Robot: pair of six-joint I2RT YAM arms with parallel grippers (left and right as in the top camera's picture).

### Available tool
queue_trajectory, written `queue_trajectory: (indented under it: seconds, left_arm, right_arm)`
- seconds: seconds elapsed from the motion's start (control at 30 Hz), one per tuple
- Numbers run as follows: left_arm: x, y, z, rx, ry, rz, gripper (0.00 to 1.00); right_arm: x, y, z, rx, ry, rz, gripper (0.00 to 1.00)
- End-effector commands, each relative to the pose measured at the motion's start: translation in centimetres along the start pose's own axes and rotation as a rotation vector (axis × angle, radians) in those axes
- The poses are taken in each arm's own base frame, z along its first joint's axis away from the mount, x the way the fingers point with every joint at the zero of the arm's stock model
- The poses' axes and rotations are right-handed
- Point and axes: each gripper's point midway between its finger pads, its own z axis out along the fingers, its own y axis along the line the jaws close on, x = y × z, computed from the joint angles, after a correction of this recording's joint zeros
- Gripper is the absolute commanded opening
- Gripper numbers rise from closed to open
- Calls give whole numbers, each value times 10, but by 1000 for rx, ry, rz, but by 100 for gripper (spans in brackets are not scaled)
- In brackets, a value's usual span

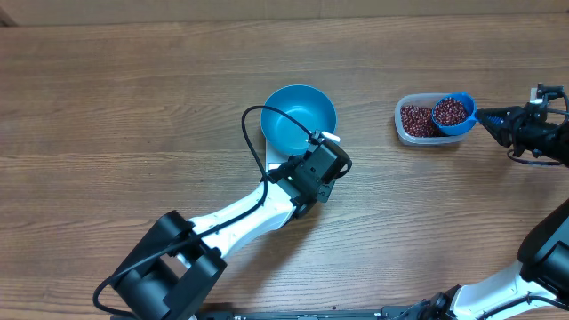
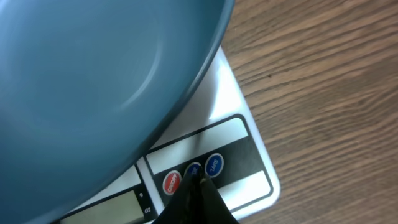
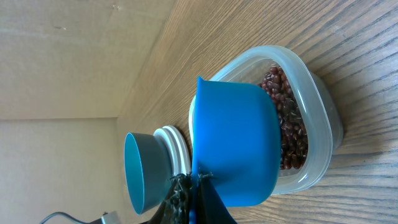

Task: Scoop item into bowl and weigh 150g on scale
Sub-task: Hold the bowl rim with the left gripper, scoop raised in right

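Now, overhead: the empty bowl (image 1: 300, 116) sits on the scale (image 1: 274, 151), ready for zeroing. The beans (image 1: 416, 118) lie in the tub (image 1: 404, 133), well apart, with some heaped in the scoop (image 1: 453, 114).
Left wrist: the left end effector (image 2: 198, 182), pinched closed on nothing, touches a button (image 2: 194, 169), likely to tare the scale.
Right wrist: the right end effector (image 3: 198, 186) clamps the scoop's handle, holding the load level over the tub.

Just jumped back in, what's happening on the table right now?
The left arm, jaws shut, has its tip at the buttons along the front of the scale; whether it is pressing one I cannot tell. The blue bowl sits on the scale, empty. The right arm, jaws shut on the handle of the blue scoop, holds it full of beans over the clear tub, which has more beans in it.
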Motion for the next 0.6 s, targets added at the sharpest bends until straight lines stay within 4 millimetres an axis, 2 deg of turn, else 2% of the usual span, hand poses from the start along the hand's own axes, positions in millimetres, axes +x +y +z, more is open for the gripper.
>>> queue_trajectory:
  seconds: [0.0,0.27,0.57]
  left_arm:
    - [8,5,15,-31,13,25,4]
    - [13,5,27,-46,24,52,5]
    - [18,13,26,-86,40,60,4]
  right_arm:
    - [0,3,0,-26,-1,-11,4]
    - [-1,3,0,-26,-3,-14,4]
    - [-1,3,0,-26,-3,-14,4]
